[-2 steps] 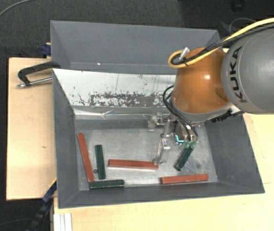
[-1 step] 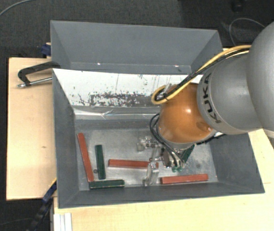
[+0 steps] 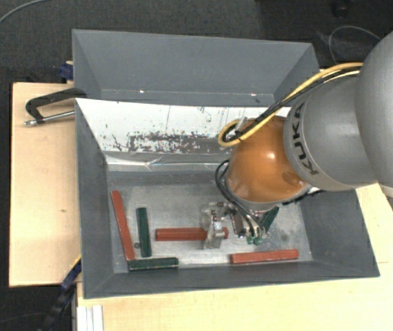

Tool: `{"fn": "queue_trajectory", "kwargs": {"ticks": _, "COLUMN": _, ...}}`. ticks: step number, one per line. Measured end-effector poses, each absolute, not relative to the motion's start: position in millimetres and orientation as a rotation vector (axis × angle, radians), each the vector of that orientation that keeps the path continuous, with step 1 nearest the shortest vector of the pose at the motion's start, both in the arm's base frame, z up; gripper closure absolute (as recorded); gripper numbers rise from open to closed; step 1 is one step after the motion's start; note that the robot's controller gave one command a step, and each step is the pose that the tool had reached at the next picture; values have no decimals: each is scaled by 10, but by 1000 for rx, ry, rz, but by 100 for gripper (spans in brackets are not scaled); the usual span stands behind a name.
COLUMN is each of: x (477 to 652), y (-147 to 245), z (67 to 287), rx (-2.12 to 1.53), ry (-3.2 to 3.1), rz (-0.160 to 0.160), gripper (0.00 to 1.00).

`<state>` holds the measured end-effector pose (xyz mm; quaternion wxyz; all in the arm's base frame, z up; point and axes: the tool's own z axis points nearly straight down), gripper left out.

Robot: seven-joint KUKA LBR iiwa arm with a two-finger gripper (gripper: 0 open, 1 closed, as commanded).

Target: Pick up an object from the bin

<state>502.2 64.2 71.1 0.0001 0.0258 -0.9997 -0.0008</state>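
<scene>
1. End effector [image 3: 216, 230] is low inside the grey metal bin [image 3: 93, 205], near its floor. It stands at the right end of a flat red-brown bar [image 3: 179, 234] that lies across the middle of the floor. I cannot tell whether it is open or closed on this bar.
2. This bar seems to rest flat on the floor. So I judge that nothing is lifted yet. The approach looks complete, while a sure grasp and the lift out of the bin are left.
3. Just to the right, a dark green piece [image 3: 269, 218] lies partly under the orange wrist cover [image 3: 262, 164]. Near the front wall lies a second red-brown bar [image 3: 264, 256].
4. Farther left, well apart, are a short dark green bar [image 3: 143, 232], a long red-brown bar [image 3: 121, 226] beside the left wall, and another dark green bar [image 3: 154, 263] at the front.
</scene>
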Motion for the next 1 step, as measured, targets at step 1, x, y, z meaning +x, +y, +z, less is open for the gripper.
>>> {"fn": "queue_trajectory", "kwargs": {"ticks": 1, "x": 5191, "y": 667, "z": 2411, "rx": 366, "ry": -3129, "rz": -1, "gripper": 100}}
